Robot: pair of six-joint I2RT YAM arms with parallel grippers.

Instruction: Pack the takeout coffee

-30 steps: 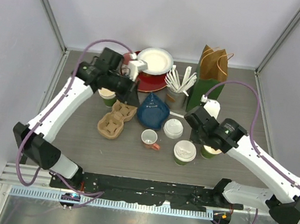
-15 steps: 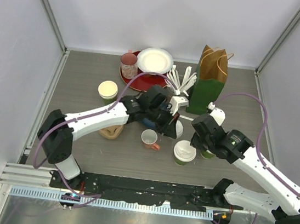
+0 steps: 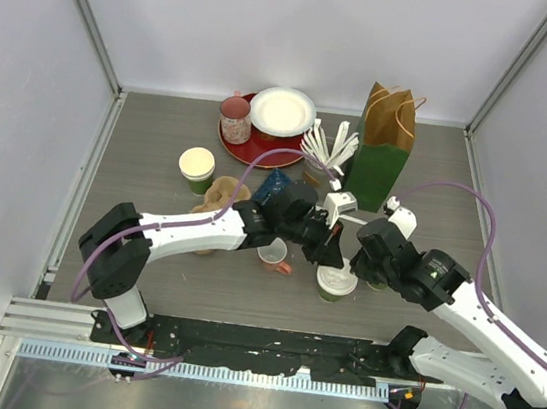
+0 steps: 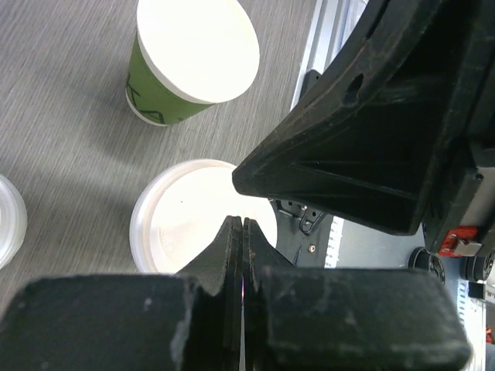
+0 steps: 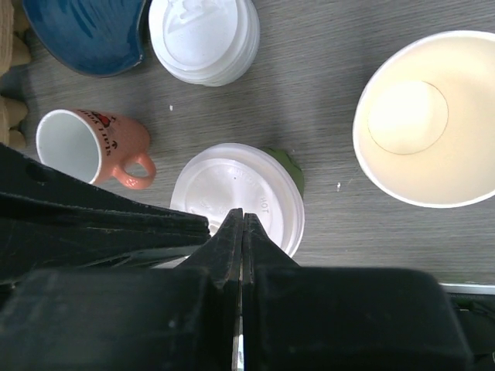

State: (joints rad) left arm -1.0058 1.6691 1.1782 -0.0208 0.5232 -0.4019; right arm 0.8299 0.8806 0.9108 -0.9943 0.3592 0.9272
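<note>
Found the left gripper (image 4: 242,226) fully closed, fingers pressed flat together with nothing between them, poised over the lidded green cup (image 4: 174,228); could not determine contact with the lid. Found the right gripper (image 5: 242,220) likewise closed on nothing, hanging over the same cup's white lid. Noted both grippers meeting tip to tip above that cup at the near centre of the table.

Recorded a second green cup (image 5: 424,116), open and lidless, just right of the lidded one and largely hidden under the right arm in the overhead view. Recorded a third open green cup (image 3: 196,166) well apart at the left. Logged a stack of white lids (image 5: 203,35) just beyond the lidded cup, a pink mug (image 5: 85,147) to its left, and a blue item (image 5: 81,31) past the mug.

Compared against half a second before:
- Left gripper gone from above the lid stack, now nearer and rightward over the lidded cup.
- Right gripper shifted only slightly.
- Cardboard cup carrier (image 3: 219,195) more exposed behind the left arm.
- Left-hand cup unmoved.

Surveyed the grey wood-grain table (image 3: 140,147). Noted at its far side a red plate (image 3: 261,147) bearing a white plate (image 3: 284,110) and a pink cup (image 3: 235,114), then a holder of white utensils (image 3: 325,156) and a green-and-brown paper bag (image 3: 382,143). Noted white walls on three sides and a metal rail along the near edge.
</note>
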